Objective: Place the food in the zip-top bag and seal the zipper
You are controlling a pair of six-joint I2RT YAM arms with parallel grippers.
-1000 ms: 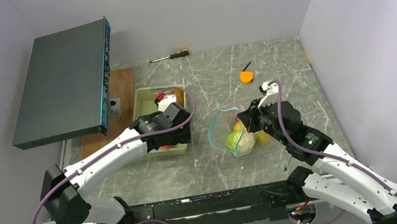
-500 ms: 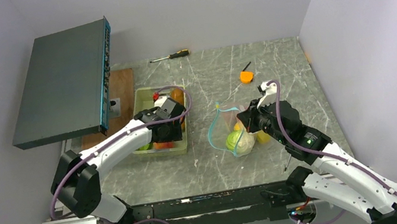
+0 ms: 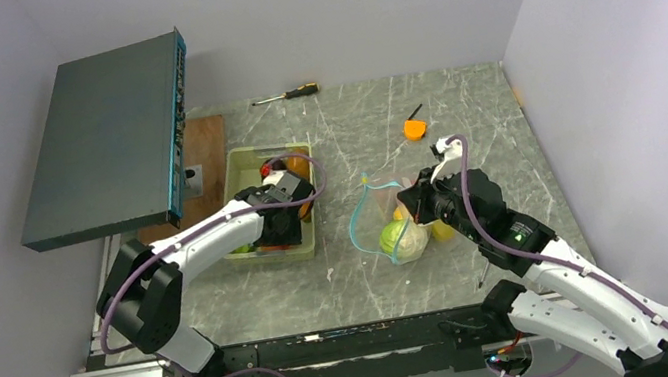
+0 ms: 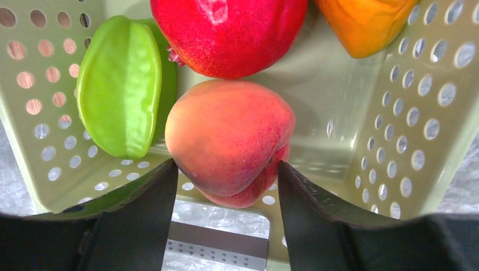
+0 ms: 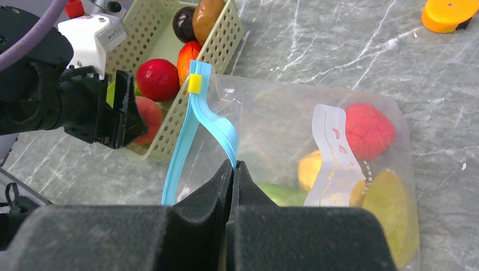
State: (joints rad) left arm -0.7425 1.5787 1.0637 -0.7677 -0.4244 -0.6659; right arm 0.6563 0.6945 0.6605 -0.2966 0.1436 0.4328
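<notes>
My left gripper (image 4: pixel 226 169) is down in the pale green tray (image 4: pixel 406 141), open, with a finger on each side of a peach (image 4: pixel 229 141). Beside the peach lie a green star fruit (image 4: pixel 121 93), a red pomegranate (image 4: pixel 226 34) and an orange fruit (image 4: pixel 361 25). The zip-top bag (image 5: pixel 282 130) lies right of the tray with its mouth held up and open. My right gripper (image 5: pixel 233 165) is shut on its teal zipper (image 5: pixel 206 107). Inside the bag are red food (image 5: pixel 368 130), yellow food (image 5: pixel 308 169) and a green piece (image 3: pixel 404 238).
A flat orange tool (image 3: pixel 415 128) lies behind the bag. A screwdriver (image 3: pixel 290 93) rests near the back wall. A dark flat box (image 3: pixel 104 139) hangs over the table's left side above a wooden board (image 3: pixel 204 158).
My left gripper has moved down and toward the near end of the tray, and its jaws have narrowed around the peach. The right gripper and bag have stayed put.
</notes>
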